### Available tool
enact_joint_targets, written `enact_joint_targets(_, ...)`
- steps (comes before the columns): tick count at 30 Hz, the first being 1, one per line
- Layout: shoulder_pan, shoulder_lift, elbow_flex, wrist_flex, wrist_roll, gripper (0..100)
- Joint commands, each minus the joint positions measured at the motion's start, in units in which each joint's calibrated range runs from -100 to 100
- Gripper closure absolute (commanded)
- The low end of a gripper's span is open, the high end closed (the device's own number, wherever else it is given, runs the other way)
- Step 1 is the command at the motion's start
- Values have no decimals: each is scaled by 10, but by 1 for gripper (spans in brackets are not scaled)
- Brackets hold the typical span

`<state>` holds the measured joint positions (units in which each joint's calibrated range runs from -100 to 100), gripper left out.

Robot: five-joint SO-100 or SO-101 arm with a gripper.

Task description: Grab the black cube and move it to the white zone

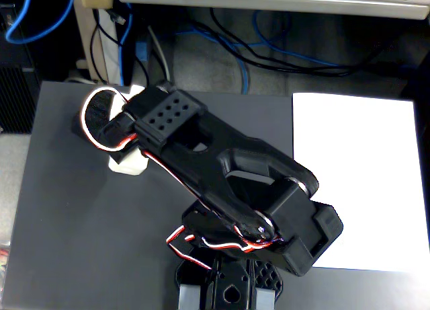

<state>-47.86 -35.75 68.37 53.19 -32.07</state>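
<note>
In the fixed view my black arm reaches from its base at the bottom middle up to the left. The gripper sits at the arm's upper-left end, mostly hidden under the wrist; a white finger part shows below it. A dark, spongy-looking piece that seems to be the black cube lies right at the gripper, inside a loop of white and red wire. I cannot tell whether the jaws are closed on it. The white zone is a large white sheet on the right of the dark grey table, far from the gripper.
The dark grey table ends at the left and back edges. Behind it are blue and black cables on the floor and a beige desk edge. The arm's body covers the middle of the table.
</note>
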Motion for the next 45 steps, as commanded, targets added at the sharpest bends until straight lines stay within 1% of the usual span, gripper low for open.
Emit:
enact_joint_targets(1,0,-2,-5,-12,2,60)
enact_joint_targets(5,0,-1,-6,-13,-5,60)
enact_joint_targets(8,0,-1,-12,-13,-33,60)
enact_joint_targets(13,0,-1,-14,-13,-33,60)
enact_joint_targets(14,0,-1,-15,-13,-33,63)
enact_joint_targets(17,1,-2,-14,-38,-33,83)
enact_joint_targets(18,0,-2,-14,-48,-33,87)
enact_joint_targets(20,1,-2,-12,-43,-32,87)
enact_joint_targets(21,3,-2,-6,-42,-31,90)
enact_joint_targets(23,2,-2,-6,-40,-30,100)
enact_joint_targets(27,5,-11,-16,-41,-33,99)
enact_joint_targets(30,7,-11,-130,-30,-33,99)
enact_joint_targets(31,9,-11,-187,10,-33,99)
enact_joint_targets(32,29,-11,-258,85,-33,99)
enact_joint_targets(33,64,-11,-327,160,-30,99)
enact_joint_targets(34,107,-11,-389,214,-29,99)
enact_joint_targets(35,140,-11,-426,235,-29,99)
enact_joint_targets(37,202,-12,-444,244,-29,99)
enact_joint_targets(38,253,-26,-452,278,-28,99)
enact_joint_targets(39,313,-61,-465,321,-14,99)
enact_joint_targets(41,445,-181,-539,392,40,99)
enact_joint_targets(42,481,-236,-563,414,62,99)
enact_joint_targets(43,494,-279,-567,442,80,99)
enact_joint_targets(45,503,-280,-567,461,97,99)
